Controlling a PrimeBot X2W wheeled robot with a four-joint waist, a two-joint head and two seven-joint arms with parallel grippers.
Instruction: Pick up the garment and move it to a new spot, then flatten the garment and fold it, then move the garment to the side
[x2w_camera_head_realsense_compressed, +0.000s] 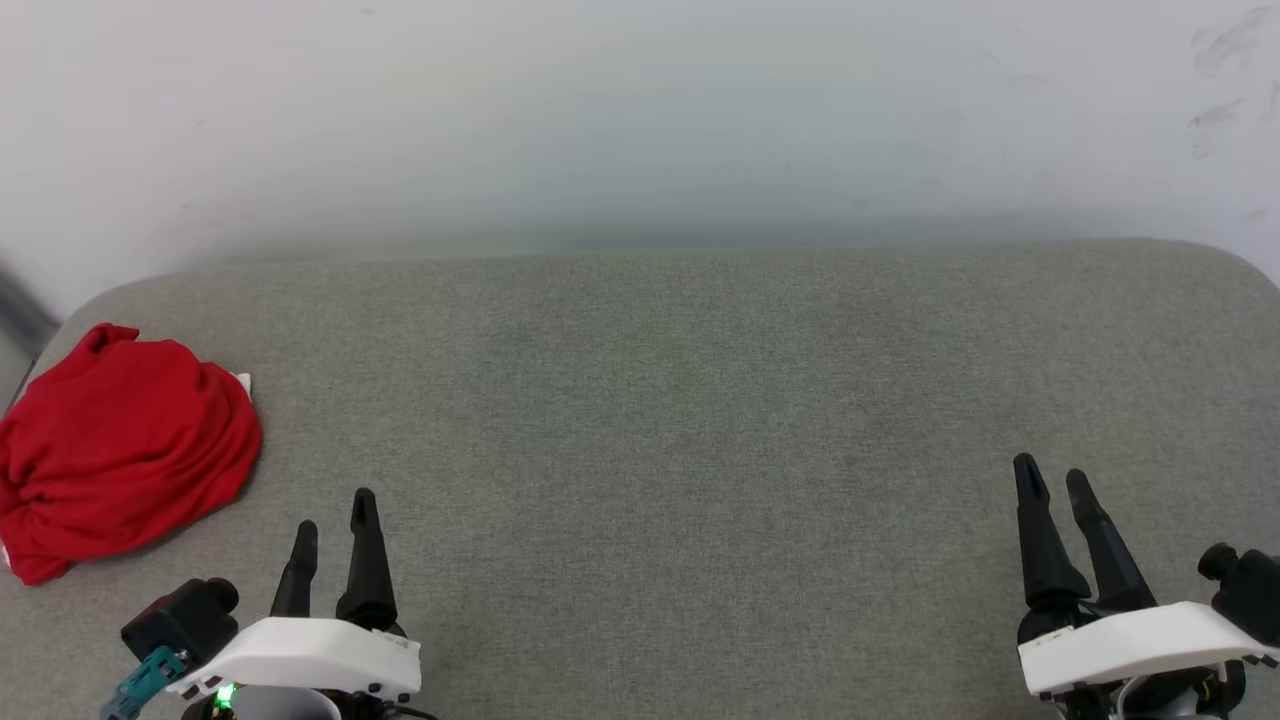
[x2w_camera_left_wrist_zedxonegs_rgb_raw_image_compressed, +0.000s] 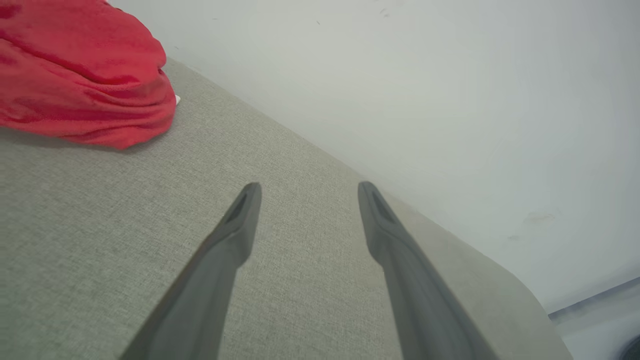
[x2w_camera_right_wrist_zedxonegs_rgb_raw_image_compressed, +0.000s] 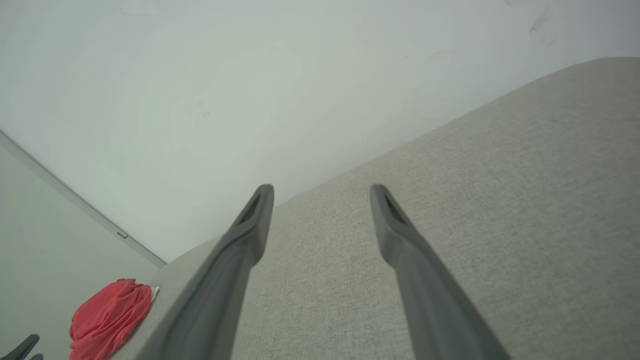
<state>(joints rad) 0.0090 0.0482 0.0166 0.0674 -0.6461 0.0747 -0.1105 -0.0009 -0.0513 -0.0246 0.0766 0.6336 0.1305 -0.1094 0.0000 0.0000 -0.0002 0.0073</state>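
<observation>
Red garment (x2w_camera_head_realsense_compressed: 122, 448) lies bunched on grey upholstery (x2w_camera_head_realsense_compressed: 640, 420).

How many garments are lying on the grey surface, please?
1: the garment, red and crumpled, lies at the left edge of the grey padded surface, just ahead and to the left of the left tool. The heap could hide something beneath it.

a wide surface (x2w_camera_head_realsense_compressed: 660, 420) covered in grey-green woven fabric, flat and smooth, with rounded far corners on both the left and the right. the garment (x2w_camera_head_realsense_compressed: 120, 450) lies directly on it at the left edge, close to the far left corner, bunched into a rumpled red heap with deep folds. a small white tip pokes out at its far right side.
</observation>
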